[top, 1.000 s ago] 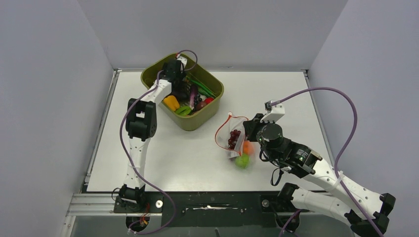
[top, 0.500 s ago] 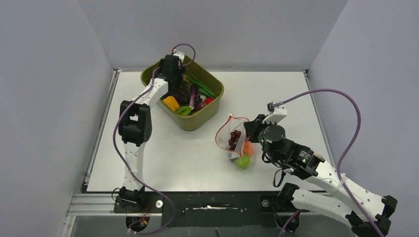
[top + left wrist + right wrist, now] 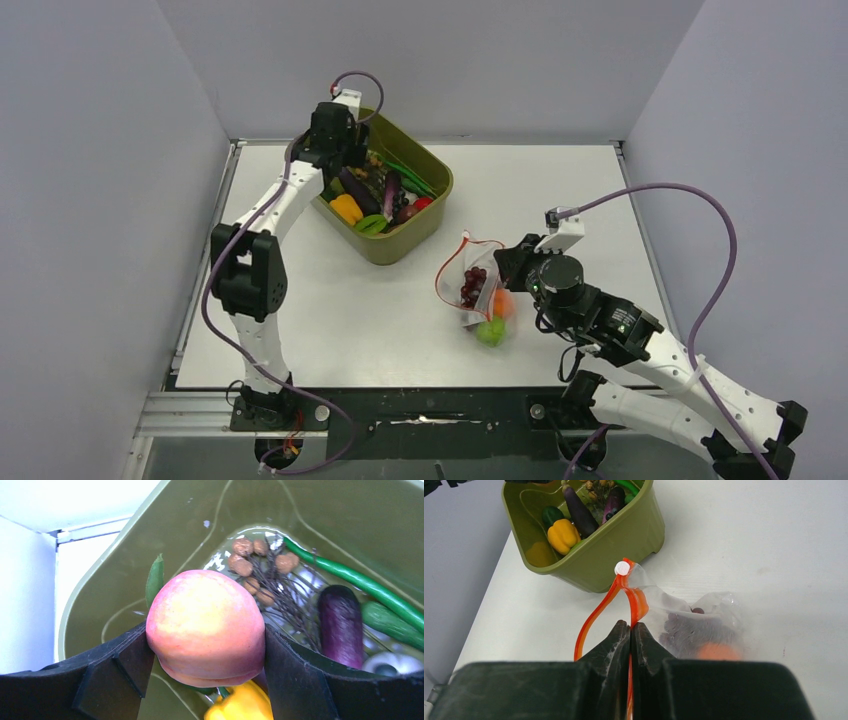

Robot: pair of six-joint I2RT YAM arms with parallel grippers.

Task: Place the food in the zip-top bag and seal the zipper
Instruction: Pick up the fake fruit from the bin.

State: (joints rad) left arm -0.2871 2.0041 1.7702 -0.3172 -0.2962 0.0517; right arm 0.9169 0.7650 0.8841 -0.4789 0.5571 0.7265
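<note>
Left jaws clamped on one peach (image 3: 205, 620) above olive tub (image 3: 350, 510), right jaws pinched shut on zipper (image 3: 596, 612), bag (image 3: 719, 605) on counter (image 3: 749, 540), one orange fruit (image 3: 716, 652) and grapes (image 3: 684, 627) blurred inside, bag bottom cut off

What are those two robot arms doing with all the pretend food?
They are packing toy food into a clear bag. The left gripper holds a pink-yellow peach over the olive-green tub, where an eggplant, a yellow pepper and green beans lie. The right gripper is pinched shut on the bag's red-orange zipper. Grapes, an orange fruit and a green fruit are already inside. The bag's mouth is open, not sealed yet.
</note>
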